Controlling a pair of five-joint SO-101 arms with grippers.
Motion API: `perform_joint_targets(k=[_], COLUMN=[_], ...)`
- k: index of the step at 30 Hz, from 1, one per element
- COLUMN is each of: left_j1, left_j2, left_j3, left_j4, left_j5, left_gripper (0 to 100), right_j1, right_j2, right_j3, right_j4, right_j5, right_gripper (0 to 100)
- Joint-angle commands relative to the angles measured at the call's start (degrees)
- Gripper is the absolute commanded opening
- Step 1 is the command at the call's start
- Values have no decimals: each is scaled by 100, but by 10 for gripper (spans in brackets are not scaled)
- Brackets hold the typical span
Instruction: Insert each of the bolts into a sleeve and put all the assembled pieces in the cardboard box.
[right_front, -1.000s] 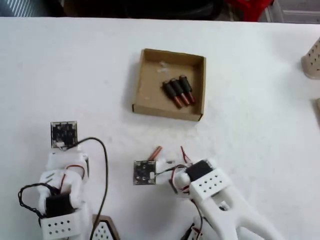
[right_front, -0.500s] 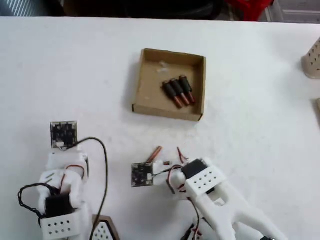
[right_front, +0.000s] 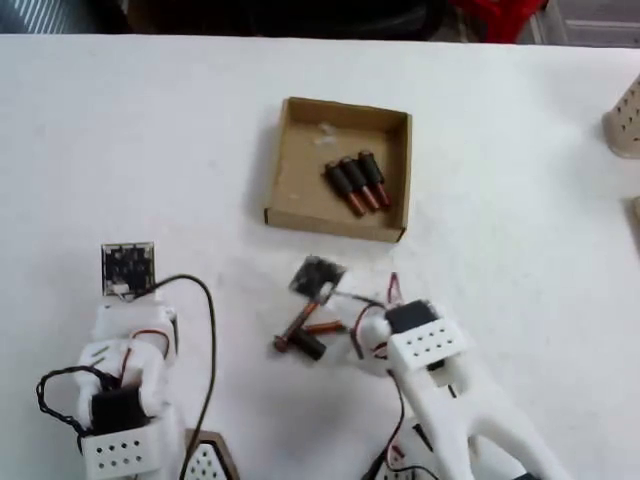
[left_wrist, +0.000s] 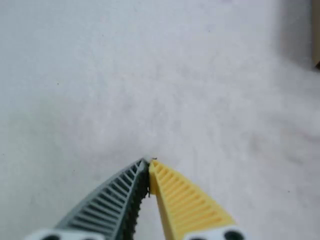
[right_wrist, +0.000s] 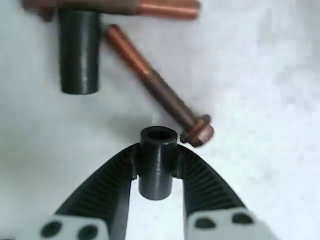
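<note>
compared with a second ago, finds the right arm (right_front: 425, 350) pulled a little to the right and its wrist swung toward the far side, off the loose parts and no longer covering them. grips a black sleeve (right_wrist: 158, 167) upright in the right end effector (right_wrist: 157, 150), both fingers pressed on its sides, open bore toward the camera. leaves a copper bolt (right_wrist: 150, 82) flat on the table (right_front: 500, 150) just beside the black sleeve, flanged head nearly touching its rim. leaves a second sleeve (right_wrist: 79, 50) on its side a bit beyond, with a second bolt (right_wrist: 130, 7) at one end of it, apparently touching. places this whole cluster near of the cardboard box (right_front: 330, 224), just left of the right arm. no change for the left arm (right_front: 120, 350): parked at near left, left end effector (left_wrist: 149, 167) closed on nothing above bare table.

counts three assembled pieces (right_front: 356, 185) side by side in the right half of the cardboard box. judging from that, two bolt-and-sleeve pairs left outside. reads the change as pickup of one sleeve done, insertion not begun. next likely needs the copper bolt lifted and lined up with the held bore, probably by the idle left arm. risk of the black sleeve tilting in the grip when pushed.
</note>
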Motion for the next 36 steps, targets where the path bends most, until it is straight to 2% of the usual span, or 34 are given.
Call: perform_joint_targets(k=[1, 8, 13, 17, 24, 27, 32, 36], left_j1=[-31, -31, -31, 4, 620, 664, 716, 1130], left_j2=[-31, -31, -31, -22, 13, 549, 2844, 4892], left_j3=[0, 0, -9, -105, -475, -941, -2435, -3631], left_j4=[35, 26, 0, 9, 44, 35, 35, 97], left_j5=[-62, -62, -53, -44, -35, -35, -35, -9], left_gripper=[24, 24, 24, 24, 24, 24, 24, 24], right_j1=[778, 2536, 3556, 4180, 4374, 4374, 4374, 4374], right_j2=[-92, -92, -48, -40, -66, -40, -40, -40], right_j3=[-378, -949, -985, -976, -765, -765, -765, -589], right_j4=[-22, 338, 400, 409, 374, 374, 365, 57], right_j5=[-484, -1433, -2040, -2198, -2154, -2154, -2154, -2154], right_gripper=[16, 16, 16, 16, 16, 16, 16, 16])
